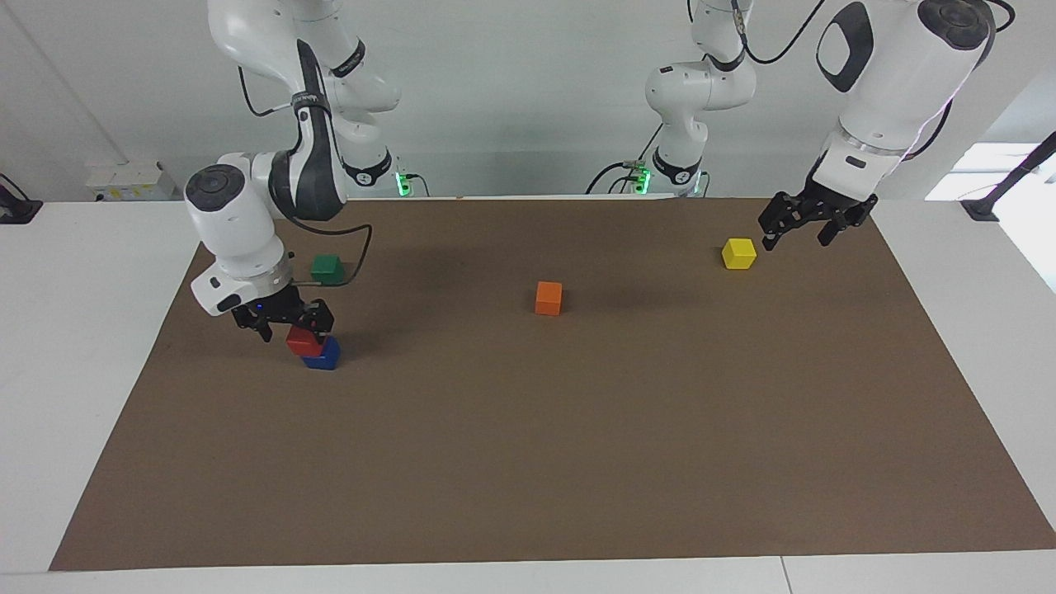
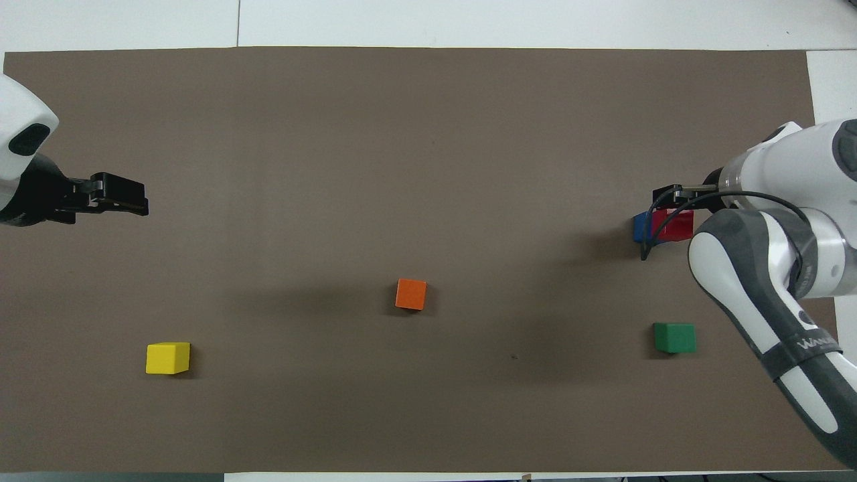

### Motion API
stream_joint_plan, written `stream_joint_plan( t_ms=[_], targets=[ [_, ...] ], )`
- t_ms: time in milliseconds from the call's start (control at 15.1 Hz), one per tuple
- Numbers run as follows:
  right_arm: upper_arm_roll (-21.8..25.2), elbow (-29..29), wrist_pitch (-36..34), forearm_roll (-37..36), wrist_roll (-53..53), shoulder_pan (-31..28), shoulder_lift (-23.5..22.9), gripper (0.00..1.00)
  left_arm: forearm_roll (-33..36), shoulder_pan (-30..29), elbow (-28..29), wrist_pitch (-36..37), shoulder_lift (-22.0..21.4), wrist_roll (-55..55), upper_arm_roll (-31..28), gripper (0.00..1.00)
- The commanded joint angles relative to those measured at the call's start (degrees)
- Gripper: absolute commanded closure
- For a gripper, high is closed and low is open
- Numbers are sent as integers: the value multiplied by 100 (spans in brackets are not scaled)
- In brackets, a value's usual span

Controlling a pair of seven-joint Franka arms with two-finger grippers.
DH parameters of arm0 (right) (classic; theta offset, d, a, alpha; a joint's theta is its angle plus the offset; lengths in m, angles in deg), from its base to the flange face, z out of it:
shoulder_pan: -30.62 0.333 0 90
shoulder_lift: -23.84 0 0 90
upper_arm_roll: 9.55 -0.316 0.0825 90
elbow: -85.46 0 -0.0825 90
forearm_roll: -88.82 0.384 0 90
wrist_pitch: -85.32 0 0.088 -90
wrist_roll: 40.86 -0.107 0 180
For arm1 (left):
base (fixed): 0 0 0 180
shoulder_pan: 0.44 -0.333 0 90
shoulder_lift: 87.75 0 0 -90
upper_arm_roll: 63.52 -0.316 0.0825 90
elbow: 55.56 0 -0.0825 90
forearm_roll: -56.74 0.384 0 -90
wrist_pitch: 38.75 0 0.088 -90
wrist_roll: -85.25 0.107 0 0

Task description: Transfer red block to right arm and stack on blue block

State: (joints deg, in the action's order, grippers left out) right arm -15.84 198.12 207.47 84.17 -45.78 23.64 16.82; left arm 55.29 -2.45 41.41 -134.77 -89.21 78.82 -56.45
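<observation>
Red block (image 1: 302, 339) sat on blue block (image 1: 322, 355). Right gripper (image 1: 285, 320) hovered just above it, fingers released. Left gripper (image 1: 797, 230) waited high above table, away from yellow cube (image 1: 738, 252), fingers spread

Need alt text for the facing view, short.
A red block sits stacked on a blue block at the right arm's end of a brown mat, the right hand open just above it. The left hand hangs high above the mat, away from a yellow block.

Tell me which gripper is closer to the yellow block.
Left. The left gripper hangs high above the table, away from the yellow block, toward the left arm's end. The right gripper is at the right arm's end, at the red block stacked on the blue block.
</observation>
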Motion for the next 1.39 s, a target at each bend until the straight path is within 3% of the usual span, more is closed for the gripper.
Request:
stream_joint_plan(
  t_ms=[0,265,464,664,796,929,1062,1327],
  targets=[
    [-48,-595,-744,-36,245,-41,103,0,-75,34,-12,118,-74,19,-65,0],
    [-48,-807,-1130,369,385,-41,481,0,-75,-45,-12,118,-74,19,-65,0],
    [-30,-1491,-2324,386,878,-85,544,0,-75,-54,-12,118,-74,19,-65,0],
    [75,-1783,-3029,395,905,-24,719,0,-75,-54,-12,118,-74,19,-65,0],
    [390,-1941,-3372,439,896,299,790,0,-75,-54,-12,118,-74,19,-65,0],
    [1179,-2221,-3837,465,914,976,808,0,-75,-54,-12,118,-74,19,-65,0],
    [1236,-2302,-4137,465,922,1023,816,0,-75,-54,-12,118,-74,19,-65,0],
    [1105,-2240,-4042,430,931,786,834,0,-75,-54,-12,118,-74,19,-65,0]
  ],
)
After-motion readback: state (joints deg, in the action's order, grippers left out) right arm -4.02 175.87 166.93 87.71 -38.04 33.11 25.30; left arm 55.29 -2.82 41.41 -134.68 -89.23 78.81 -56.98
